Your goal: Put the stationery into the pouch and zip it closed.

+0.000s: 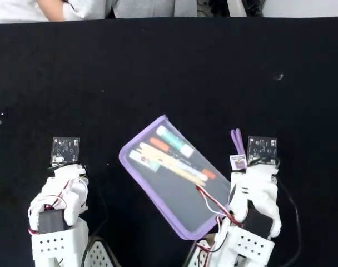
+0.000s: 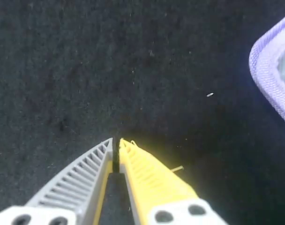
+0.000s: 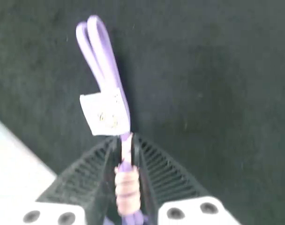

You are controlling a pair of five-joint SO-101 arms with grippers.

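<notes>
A clear pouch (image 1: 174,186) with a purple rim lies at an angle on the black table between the two arms. Several pens and markers (image 1: 172,156) show through it. My right gripper (image 3: 126,140) is shut on the pouch's purple pull strap (image 3: 98,51), just behind its white tag (image 3: 105,112). In the high view the strap (image 1: 235,139) sticks out past that gripper (image 1: 239,169), off the pouch's right side. My left gripper (image 2: 116,140) is shut with nothing in it, low over bare cloth, left of the pouch's corner (image 2: 273,79).
Black cloth (image 1: 169,72) covers the whole table. The far half and the left side are open cloth. Red and white servo wires (image 1: 210,203) from the right arm lie across the pouch's near corner.
</notes>
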